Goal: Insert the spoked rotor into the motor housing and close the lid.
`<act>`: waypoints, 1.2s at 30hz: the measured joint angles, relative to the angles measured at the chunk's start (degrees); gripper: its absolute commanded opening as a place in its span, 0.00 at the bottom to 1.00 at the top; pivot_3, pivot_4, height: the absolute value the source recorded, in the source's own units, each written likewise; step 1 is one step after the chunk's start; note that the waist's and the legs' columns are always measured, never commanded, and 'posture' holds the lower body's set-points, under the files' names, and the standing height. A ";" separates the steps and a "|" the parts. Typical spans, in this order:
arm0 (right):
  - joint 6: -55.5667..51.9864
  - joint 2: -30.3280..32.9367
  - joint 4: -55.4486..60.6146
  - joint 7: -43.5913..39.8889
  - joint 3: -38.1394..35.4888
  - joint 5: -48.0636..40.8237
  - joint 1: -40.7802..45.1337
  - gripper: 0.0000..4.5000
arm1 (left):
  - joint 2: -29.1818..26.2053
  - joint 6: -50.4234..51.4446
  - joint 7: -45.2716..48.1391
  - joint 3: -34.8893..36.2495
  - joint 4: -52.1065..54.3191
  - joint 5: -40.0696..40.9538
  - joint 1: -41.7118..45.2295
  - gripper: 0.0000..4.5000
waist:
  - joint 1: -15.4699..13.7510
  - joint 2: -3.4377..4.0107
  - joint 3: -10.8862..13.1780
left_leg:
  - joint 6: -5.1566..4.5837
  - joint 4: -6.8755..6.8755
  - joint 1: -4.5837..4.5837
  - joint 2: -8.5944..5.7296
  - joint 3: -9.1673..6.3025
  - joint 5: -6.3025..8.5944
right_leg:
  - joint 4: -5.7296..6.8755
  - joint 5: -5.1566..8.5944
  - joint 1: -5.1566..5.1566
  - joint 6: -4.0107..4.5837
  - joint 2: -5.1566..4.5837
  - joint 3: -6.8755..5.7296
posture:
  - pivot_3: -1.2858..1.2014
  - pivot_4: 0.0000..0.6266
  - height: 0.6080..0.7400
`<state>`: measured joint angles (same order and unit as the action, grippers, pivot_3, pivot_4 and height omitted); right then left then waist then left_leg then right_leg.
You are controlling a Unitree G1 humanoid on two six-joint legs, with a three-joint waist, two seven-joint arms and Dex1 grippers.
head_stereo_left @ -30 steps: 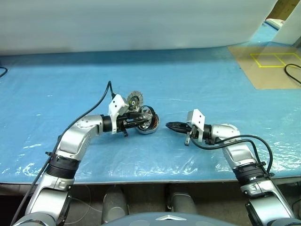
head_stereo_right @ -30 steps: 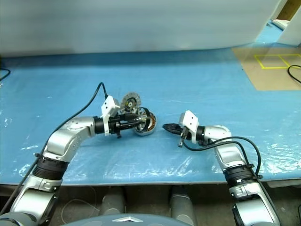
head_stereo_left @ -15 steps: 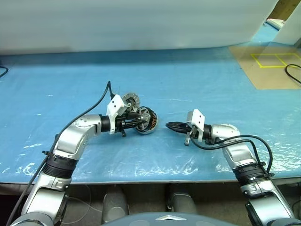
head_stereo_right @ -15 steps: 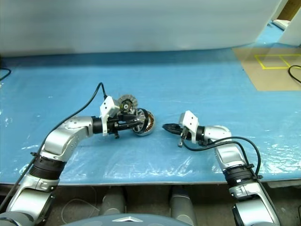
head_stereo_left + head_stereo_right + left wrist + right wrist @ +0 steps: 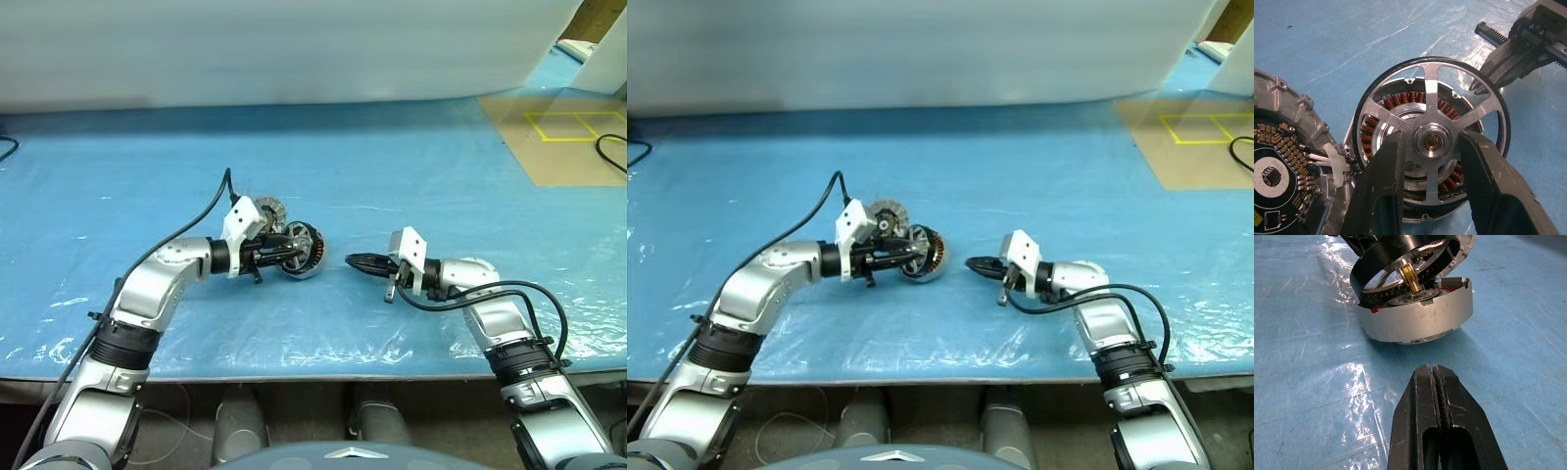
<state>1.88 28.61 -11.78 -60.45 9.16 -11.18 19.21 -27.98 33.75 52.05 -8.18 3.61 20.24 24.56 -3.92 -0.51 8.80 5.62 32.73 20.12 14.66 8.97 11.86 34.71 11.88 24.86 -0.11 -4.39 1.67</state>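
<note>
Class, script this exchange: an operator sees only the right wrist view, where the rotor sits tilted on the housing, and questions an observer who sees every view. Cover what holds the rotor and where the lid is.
Operator: What is tilting the spoked rotor?
Observer: The left tool grips it at the centre, one finger on either side.
Operator: And the lid?
Observer: The lid lies beside the motor housing, not on it, and white wires join the two.
</note>
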 measured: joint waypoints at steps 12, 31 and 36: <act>0.01 -0.08 0.00 -0.03 0.02 0.14 0.06 0.00 | 0.03 0.48 -0.88 -1.12 -0.58 -1.68 0.83 0.87 | 0.07 -0.01 0.02 | 0.01 -0.01 0.32 0.03 0.00 -0.01 | 0.00 0.00 0.33 0.00 0.06 -0.01 | 0.52 0.24 1.00; -0.14 -0.79 -0.52 -0.18 0.04 -0.21 0.08 0.00 | 3.40 -0.16 -0.63 1.96 -0.06 3.46 -0.50 0.28 | 0.17 -0.02 0.02 | 0.01 0.01 0.35 0.03 0.00 -0.01 | 0.02 -0.01 0.32 -0.01 0.05 0.00 | 0.52 0.24 1.00; -1.31 -0.79 1.55 -0.71 0.02 -1.33 0.00 0.00 | 5.20 -1.14 -0.45 1.85 0.43 3.69 -2.32 0.01 | 0.12 -0.02 0.02 | 0.01 0.03 0.34 0.04 -0.01 -0.01 | 0.03 -0.01 0.32 0.00 0.05 -0.01 | 0.52 0.24 1.00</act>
<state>0.57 27.81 -10.23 -61.16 9.17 -12.51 19.21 -22.78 32.60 51.60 -6.33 4.03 23.93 22.25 -3.79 -0.53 8.81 5.62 32.77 20.46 14.70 8.96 11.85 34.74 11.87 25.18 -0.11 -4.33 1.66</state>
